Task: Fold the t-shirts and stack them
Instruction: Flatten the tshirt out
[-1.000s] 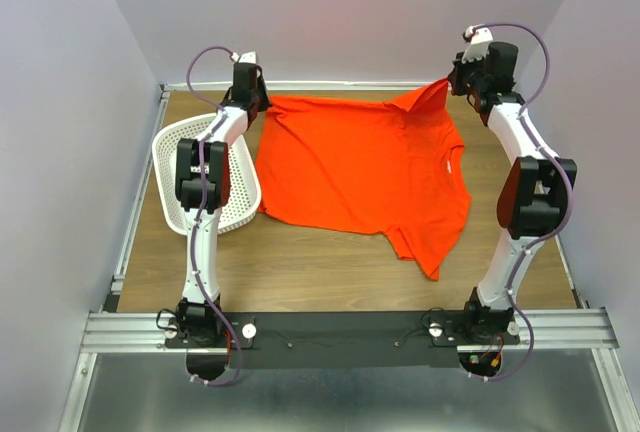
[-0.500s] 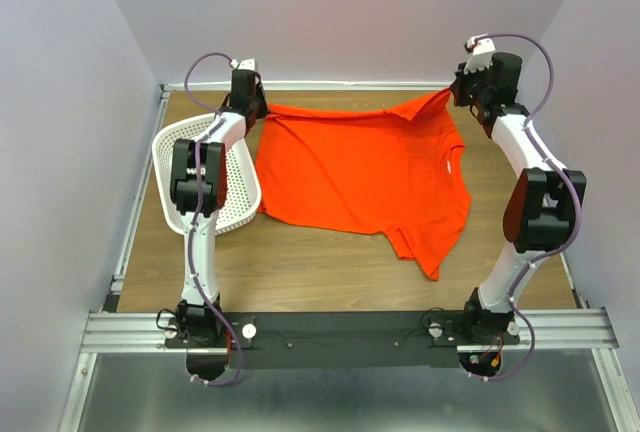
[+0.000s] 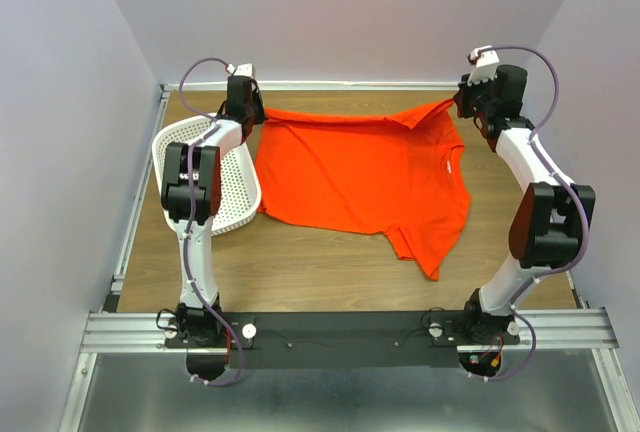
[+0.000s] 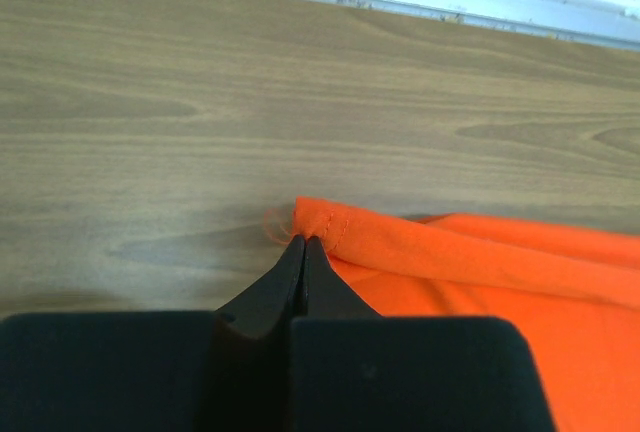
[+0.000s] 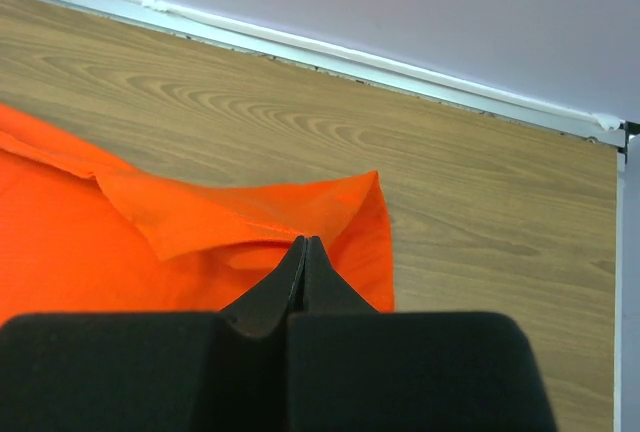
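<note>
Orange t-shirt (image 3: pixel 360 172) is laid flat on the wooden table (image 3: pixel 300 262). One sleeve (image 3: pixel 425 242) is trailed nearest the arm bases, and the white neck label (image 3: pixel 452 165) is seen on its right side. White perforated basket (image 3: pixel 240 204) is set just beside its left edge. Far edge is pinched at both ends: left gripper (image 4: pixel 303 242) is clamped fully closed on the hem corner, right gripper (image 5: pixel 303 242) on a raised fold.
</note>
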